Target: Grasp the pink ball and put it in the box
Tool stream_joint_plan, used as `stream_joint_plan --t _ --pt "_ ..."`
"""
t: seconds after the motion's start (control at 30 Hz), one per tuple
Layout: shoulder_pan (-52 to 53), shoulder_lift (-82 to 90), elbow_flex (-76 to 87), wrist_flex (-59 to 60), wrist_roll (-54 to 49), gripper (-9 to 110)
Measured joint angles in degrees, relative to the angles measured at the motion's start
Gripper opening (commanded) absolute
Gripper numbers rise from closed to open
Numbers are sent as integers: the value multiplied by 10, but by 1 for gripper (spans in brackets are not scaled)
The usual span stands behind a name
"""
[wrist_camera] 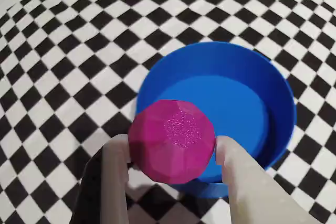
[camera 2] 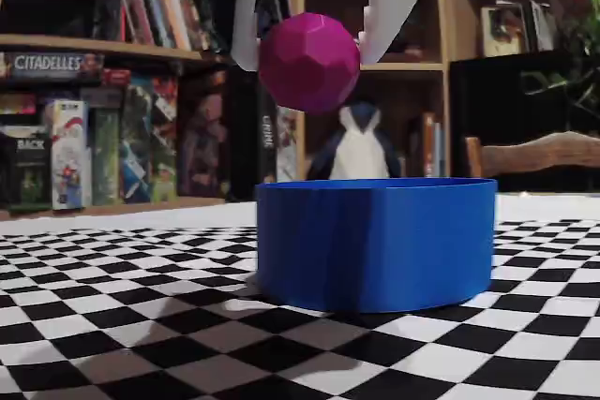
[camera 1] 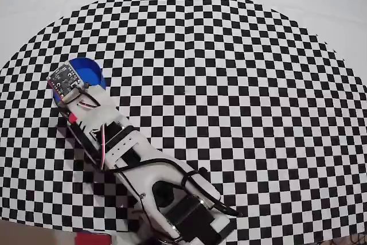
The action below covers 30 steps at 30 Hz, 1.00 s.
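The pink ball (wrist_camera: 172, 140) is magenta and faceted, and sits between my two white fingers (wrist_camera: 114, 182). My gripper (wrist_camera: 172, 149) is shut on it. In the fixed view the gripper (camera 2: 307, 55) holds the ball (camera 2: 309, 63) in the air above the left part of the box (camera 2: 375, 241), a round bright blue open-topped container. In the wrist view the ball hangs over the near rim of the box (wrist_camera: 262, 93), which is empty inside. In the overhead view my arm (camera 1: 132, 153) reaches to the left-side box (camera 1: 92, 74); the wrist camera board hides the ball and the fingers.
The box stands on a black-and-white checkered mat (camera 1: 229, 84) over a white table. The arm's base (camera 1: 189, 216) is at the front edge. In the fixed view, bookshelves (camera 2: 112, 91), a penguin toy (camera 2: 358, 147) and a chair back (camera 2: 534, 152) lie behind the table.
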Motion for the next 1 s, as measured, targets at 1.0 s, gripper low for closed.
stream_joint_plan --t 1.0 --pt "42 -31 -42 0 0 0"
